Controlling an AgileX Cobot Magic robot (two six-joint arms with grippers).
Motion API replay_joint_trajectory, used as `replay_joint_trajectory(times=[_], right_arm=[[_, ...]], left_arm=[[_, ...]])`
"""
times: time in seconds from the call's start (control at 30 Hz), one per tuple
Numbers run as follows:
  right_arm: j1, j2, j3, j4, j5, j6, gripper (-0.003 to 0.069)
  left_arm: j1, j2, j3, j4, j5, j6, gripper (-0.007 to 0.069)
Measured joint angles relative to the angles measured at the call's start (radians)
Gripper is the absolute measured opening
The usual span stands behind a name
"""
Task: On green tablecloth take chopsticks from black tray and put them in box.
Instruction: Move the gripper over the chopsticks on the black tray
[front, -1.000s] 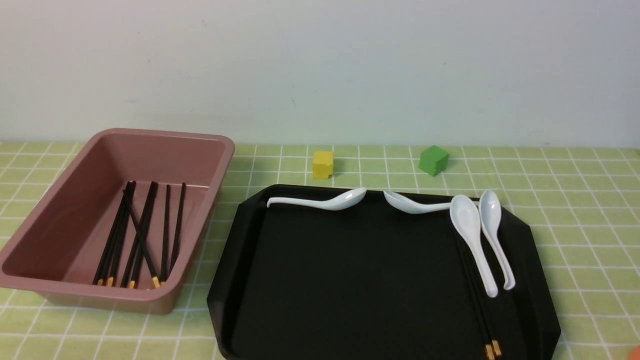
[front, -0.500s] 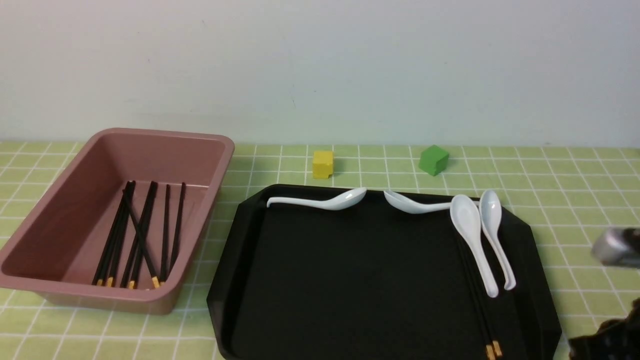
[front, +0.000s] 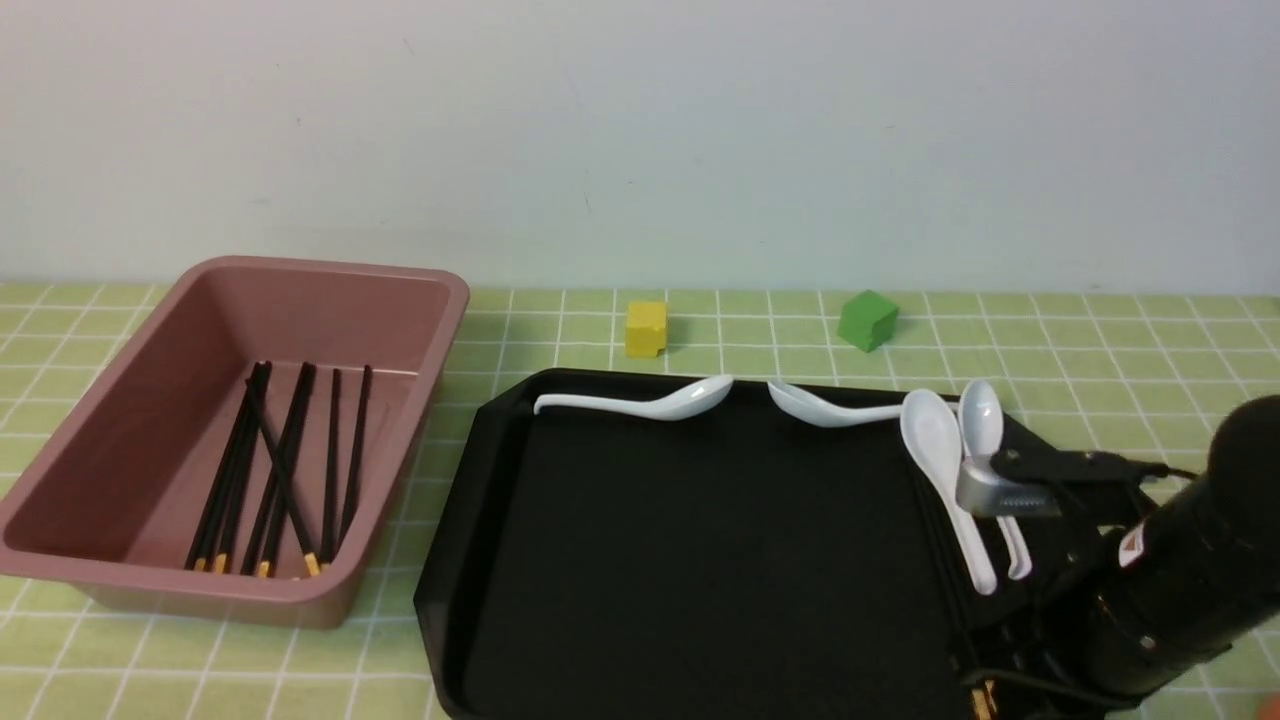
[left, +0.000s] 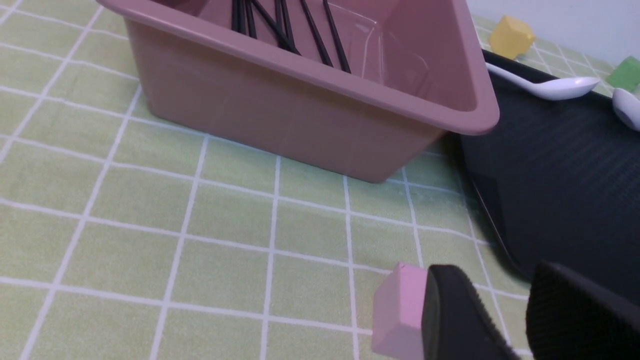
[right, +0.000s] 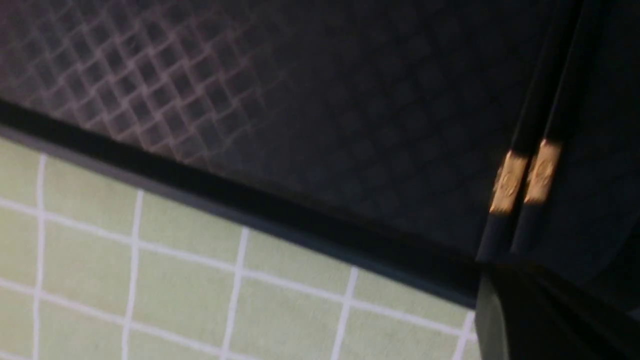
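On the green tablecloth (front: 1150, 340) lies the black tray (front: 700, 560). One pair of black chopsticks (front: 984, 700) lies along the tray's right side, gold bands at the near end. They show close up in the right wrist view (right: 525, 175). My right gripper (front: 1010, 665) hangs low over the tray's near right corner, just short of those banded ends. Only a dark blurred finger (right: 505, 320) shows, so its opening is unclear. The pink box (front: 330, 268) at left holds several chopsticks (front: 285, 470). My left gripper (left: 520, 320) is open and empty above the cloth, near the box's corner (left: 300, 115).
Several white spoons lie on the tray: two along the far rim (front: 640, 403) (front: 830, 408), two at the right (front: 940, 470) (front: 985, 425) over the chopsticks' far part. A yellow cube (front: 646, 329) and a green cube (front: 867, 320) sit behind. A pink cube (left: 397, 310) shows beside my left finger in the left wrist view.
My right arm has come into the front view from the right and dropped over the tray's near right corner. The box, tray, spoons and chopsticks have not moved.
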Motion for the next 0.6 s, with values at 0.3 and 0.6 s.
replay_joint_trajectory(times=[0.3,0.6], right_arm=[[0.057,0.101,-0.084,-0.201,-0.012,0.216,0.0223],[0.057,0.243,-0.098,-0.215,-0.026,0.223,0.0379]], left_arm=[[0.0,0.0,0.0,0.0,0.0,0.0,0.0238],[0.0,0.0,0.0,0.0,0.0,0.0,0.0238]])
